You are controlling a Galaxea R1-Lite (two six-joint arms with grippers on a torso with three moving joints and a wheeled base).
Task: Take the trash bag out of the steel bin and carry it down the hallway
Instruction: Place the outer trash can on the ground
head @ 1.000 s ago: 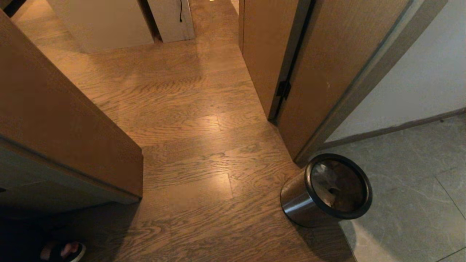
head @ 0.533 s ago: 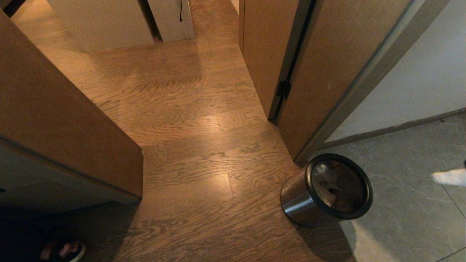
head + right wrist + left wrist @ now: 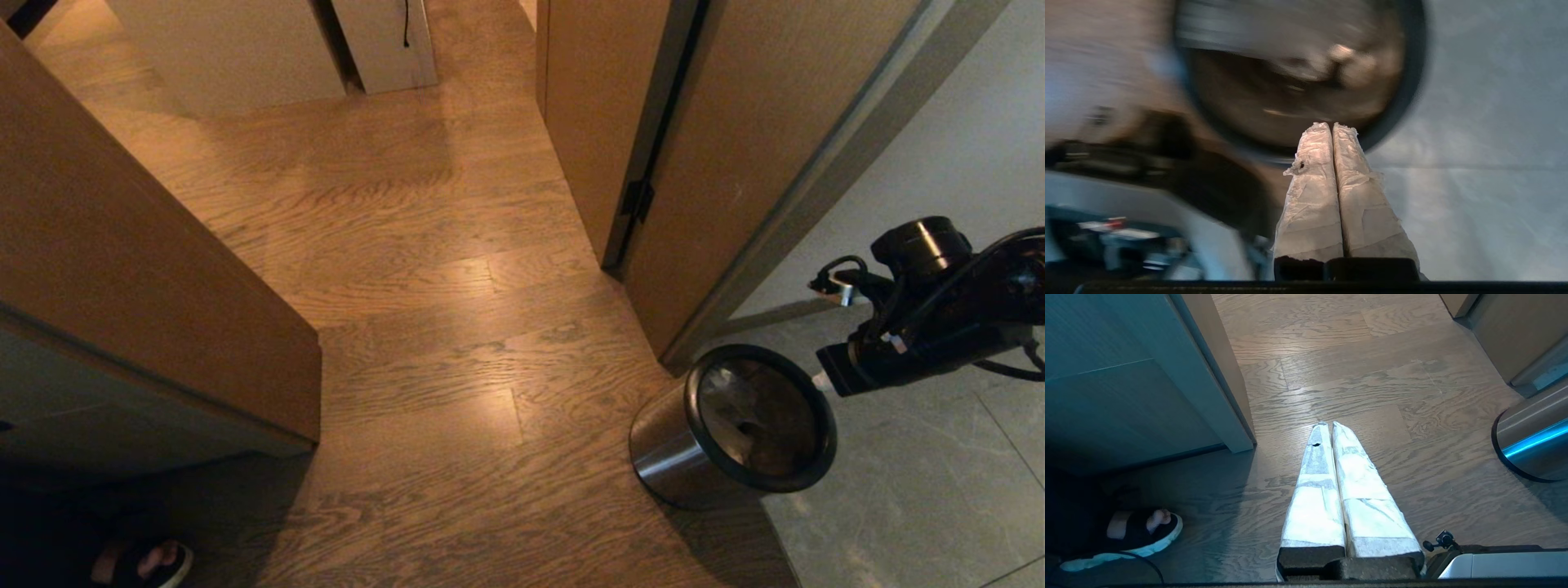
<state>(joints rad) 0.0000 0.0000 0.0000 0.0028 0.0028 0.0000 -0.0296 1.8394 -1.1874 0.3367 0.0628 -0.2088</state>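
The steel bin [image 3: 665,461] stands where the wood floor meets the grey tiled hallway [image 3: 922,482], its black rim [image 3: 824,445] tilted toward me. Crinkled clear plastic of the trash bag [image 3: 729,390] lines the inside. My right arm [image 3: 922,335] reaches in from the right, and its gripper [image 3: 819,380] is just beside the rim's right edge. In the right wrist view the right gripper [image 3: 1332,125] is shut and empty, its tips over the bin's rim [image 3: 1414,77], with the bag [image 3: 1349,61] blurred inside. My left gripper [image 3: 1329,424] hangs shut and empty above the wood floor, left of the bin [image 3: 1535,437].
A wooden door and frame [image 3: 735,163] stand right behind the bin, with a white wall [image 3: 939,180] to their right. A wooden panel [image 3: 122,269] closes off the left side. A person's foot in a sandal [image 3: 151,563] is at the near left, the same foot [image 3: 1147,522] showing in the left wrist view.
My right arm has swung into the head view from the right and now reaches to the bin's rim; one second ago it was out of view. The bin has not moved.
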